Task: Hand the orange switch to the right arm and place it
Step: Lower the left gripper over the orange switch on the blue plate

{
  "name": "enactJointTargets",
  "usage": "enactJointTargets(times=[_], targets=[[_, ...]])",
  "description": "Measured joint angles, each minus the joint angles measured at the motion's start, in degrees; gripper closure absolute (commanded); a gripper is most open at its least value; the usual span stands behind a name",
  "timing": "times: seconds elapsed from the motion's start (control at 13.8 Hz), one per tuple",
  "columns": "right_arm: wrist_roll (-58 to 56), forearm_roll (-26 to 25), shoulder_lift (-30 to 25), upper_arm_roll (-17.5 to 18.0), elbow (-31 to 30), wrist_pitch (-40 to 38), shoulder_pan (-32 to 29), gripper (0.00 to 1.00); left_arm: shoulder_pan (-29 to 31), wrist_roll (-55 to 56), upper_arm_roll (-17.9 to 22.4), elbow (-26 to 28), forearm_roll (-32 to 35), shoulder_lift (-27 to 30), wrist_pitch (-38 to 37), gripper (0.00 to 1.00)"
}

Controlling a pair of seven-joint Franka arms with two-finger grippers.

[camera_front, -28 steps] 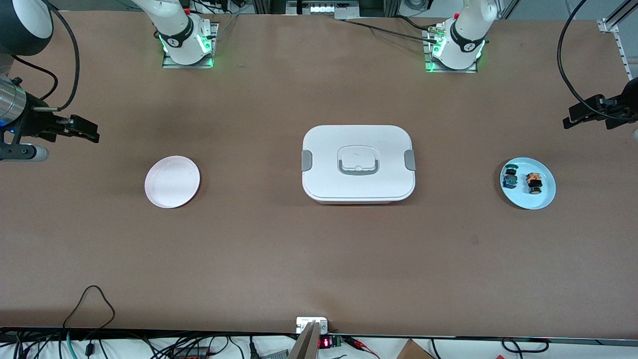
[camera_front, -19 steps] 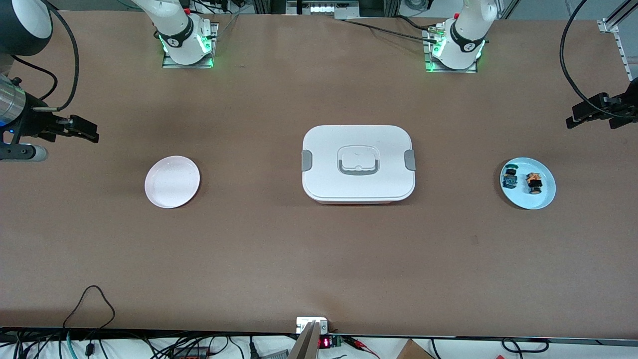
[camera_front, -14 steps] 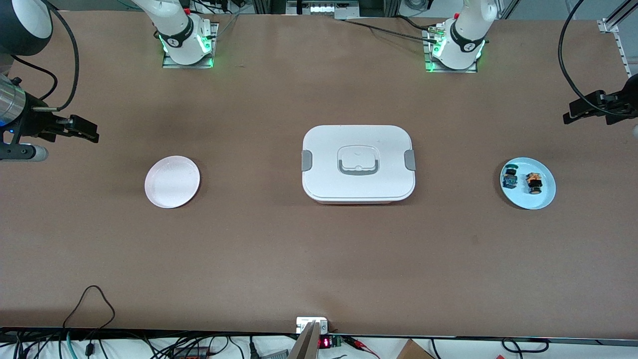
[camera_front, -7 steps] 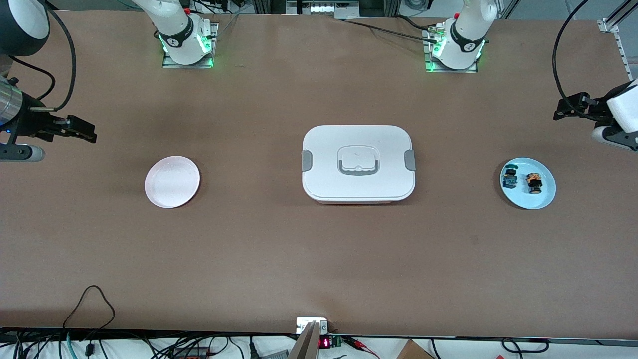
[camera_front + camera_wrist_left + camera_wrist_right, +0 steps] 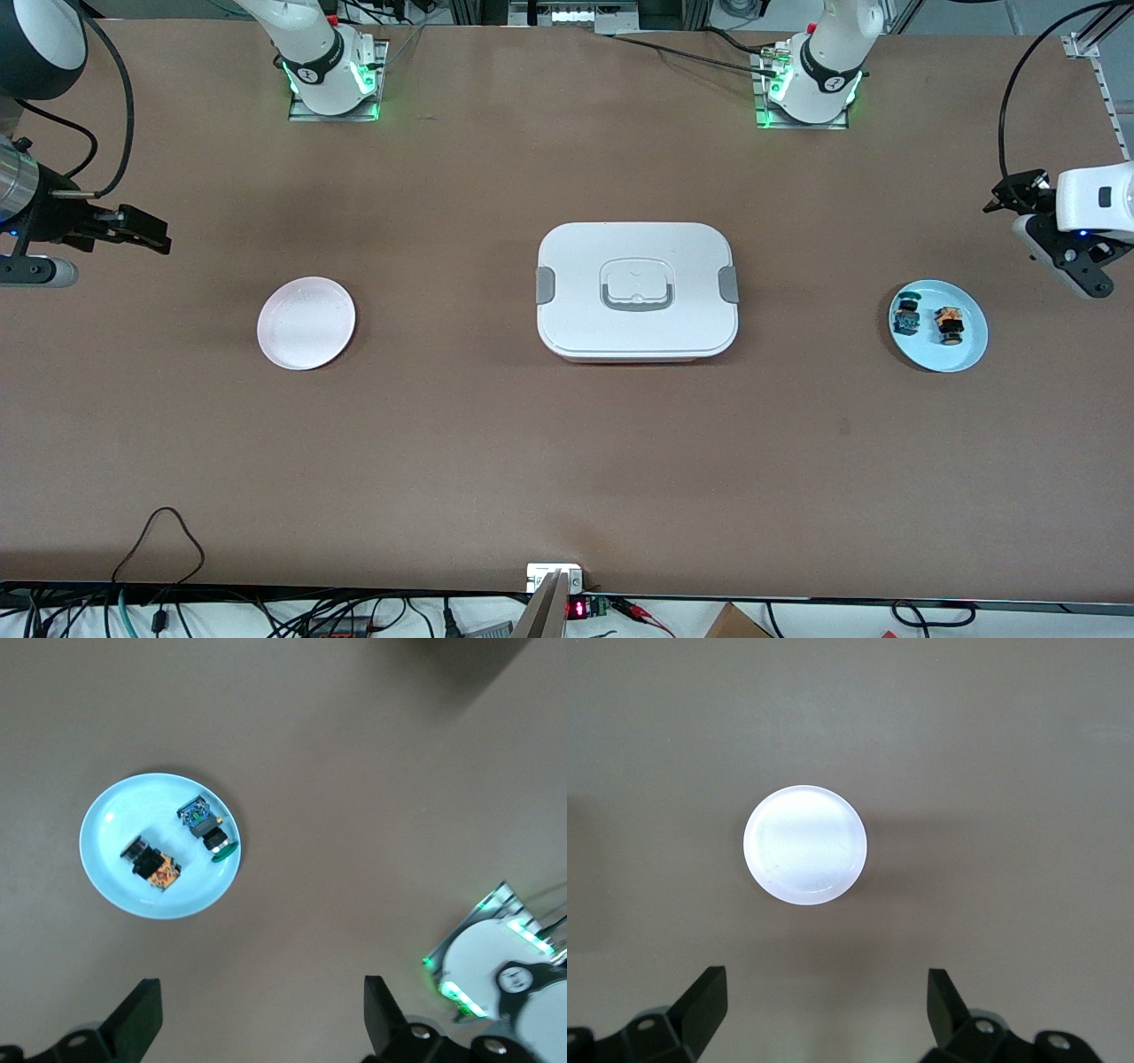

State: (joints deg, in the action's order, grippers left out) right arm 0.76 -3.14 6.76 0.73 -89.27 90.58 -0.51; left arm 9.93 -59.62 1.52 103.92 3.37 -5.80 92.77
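While the switch (image 5: pixel 949 324) lies on its side on the blue plate (image 5: pixel 970 353) at the left arm's end of the table, neither gripper touches it. A blue-and-black part (image 5: pixel 905 316) lies just beside it on the same plate, toward the box (image 5: pixel 636 291); the two are apart. Left gripper (image 5: pixel 257 1028): up in the air near the plate, off its rim toward the table end, fingers spread wide, nothing between them. Right gripper (image 5: pixel 824 1019): waits in the air at the right arm's end, near the pink plate (image 5: pixel 306 322), fingers spread wide, nothing held. White lidded box sits at table centre, between the two plates, well apart from each.
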Motion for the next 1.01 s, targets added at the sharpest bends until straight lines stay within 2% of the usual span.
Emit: enactJointTargets(times=[0.29, 0.72, 1.01], targets=[[0.0, 0.03, 0.0, 0.0, 0.0, 1.05, 0.0, 0.0, 2.14, -13.45, 0.0, 7.83, 0.48, -0.15, 12.76, 0.0], [0.0, 0.02, -0.08, 0.47, 0.45, 2.84, 0.15, 0.0, 5.84, -36.12, 0.02, 21.74, 1.14, -0.63, 37.51, 0.0], [0.0, -0.05, -0.12, -0.51, 0.56, 2.01, -0.04, 0.0, 6.79, -47.58, -0.01, 25.06, 1.14, -5.35, 48.18, 0.0]])
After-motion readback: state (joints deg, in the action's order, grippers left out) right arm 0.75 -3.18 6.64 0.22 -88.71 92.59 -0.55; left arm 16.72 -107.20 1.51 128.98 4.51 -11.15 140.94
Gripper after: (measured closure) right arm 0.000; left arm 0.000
